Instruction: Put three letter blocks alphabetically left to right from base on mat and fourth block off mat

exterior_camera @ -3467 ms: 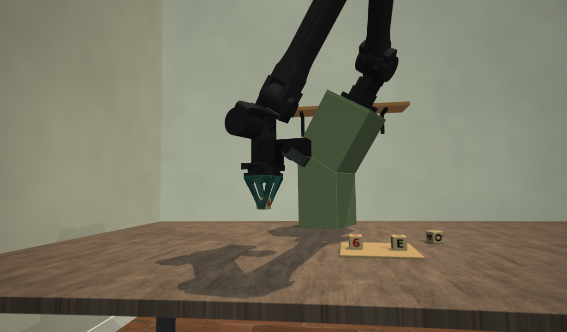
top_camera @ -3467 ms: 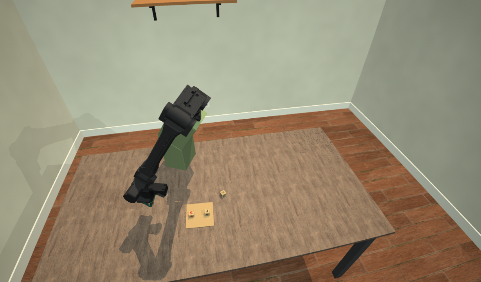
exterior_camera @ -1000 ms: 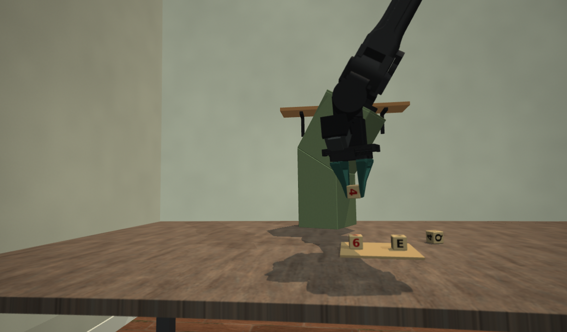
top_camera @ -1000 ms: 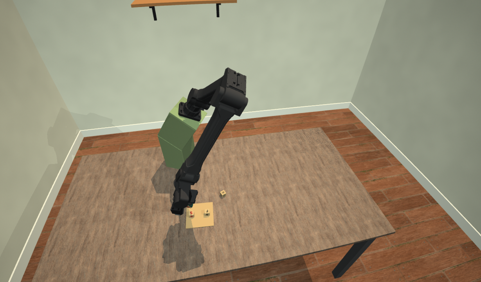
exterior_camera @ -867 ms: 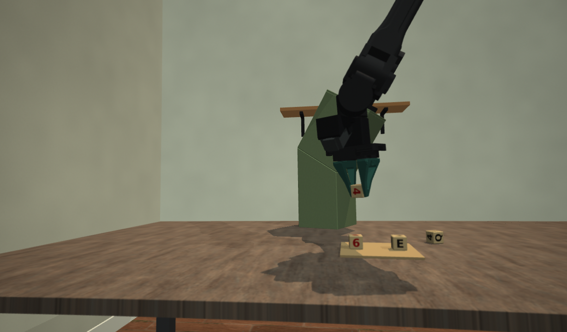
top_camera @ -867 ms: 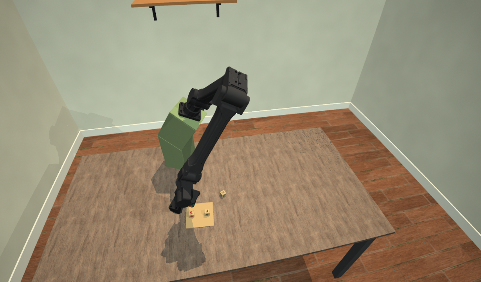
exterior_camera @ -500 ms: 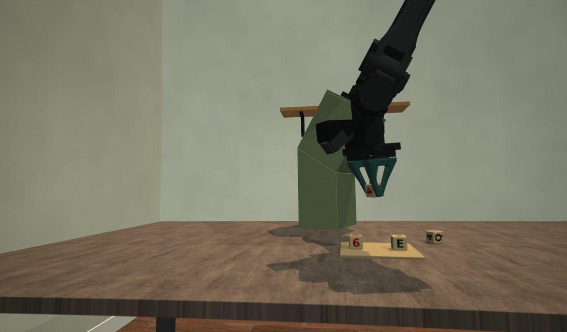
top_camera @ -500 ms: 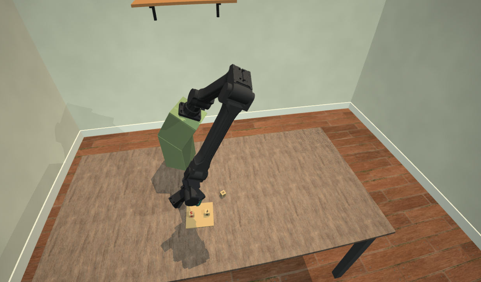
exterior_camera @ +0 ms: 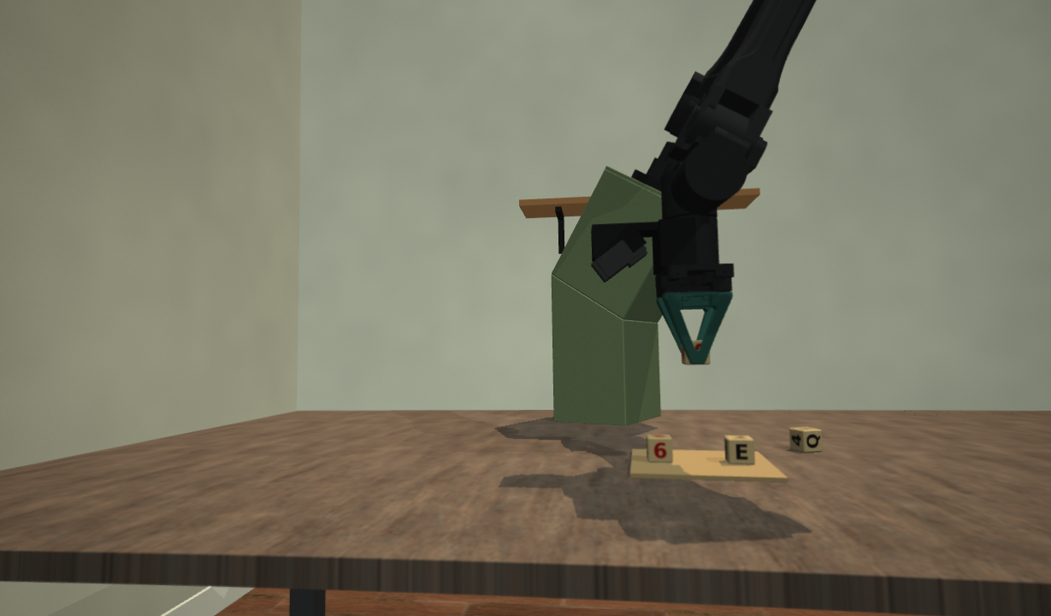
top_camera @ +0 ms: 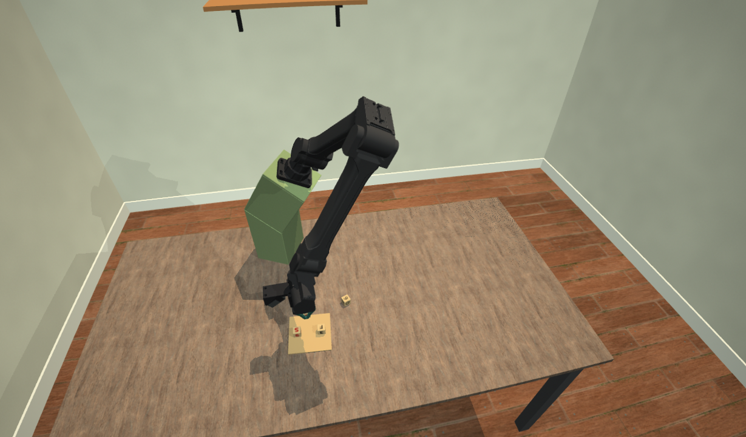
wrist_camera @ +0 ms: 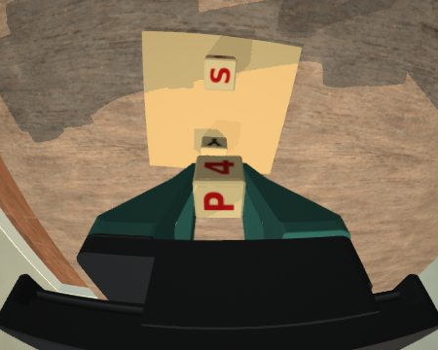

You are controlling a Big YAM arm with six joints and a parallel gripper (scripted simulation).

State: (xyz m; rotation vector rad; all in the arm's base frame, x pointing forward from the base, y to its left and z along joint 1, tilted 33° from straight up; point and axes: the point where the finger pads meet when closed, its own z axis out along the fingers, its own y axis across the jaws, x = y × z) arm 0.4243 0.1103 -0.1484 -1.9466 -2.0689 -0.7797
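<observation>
My gripper (top_camera: 305, 314) (exterior_camera: 695, 357) (wrist_camera: 219, 171) is shut on a block (wrist_camera: 219, 200) (exterior_camera: 697, 348) with a red P on top and a red 4 on one side. It hangs well above the tan mat (top_camera: 310, 345) (exterior_camera: 697, 469) (wrist_camera: 174, 97), over the mat's middle. On the mat lie a block with a red S on top (top_camera: 296, 330) (exterior_camera: 658, 447) (wrist_camera: 219, 73) and a block with a black F on top (top_camera: 320, 328) (exterior_camera: 739, 449) (wrist_camera: 211, 139). The held block partly hides the F block in the wrist view.
A fourth block (top_camera: 345, 300) (exterior_camera: 805, 439) with black marks lies on the wooden table (top_camera: 445, 304), off the mat, between the mat and the robot's side. The green robot pedestal (top_camera: 274, 217) (exterior_camera: 605, 344) stands behind. The arm's shadow falls beside the mat.
</observation>
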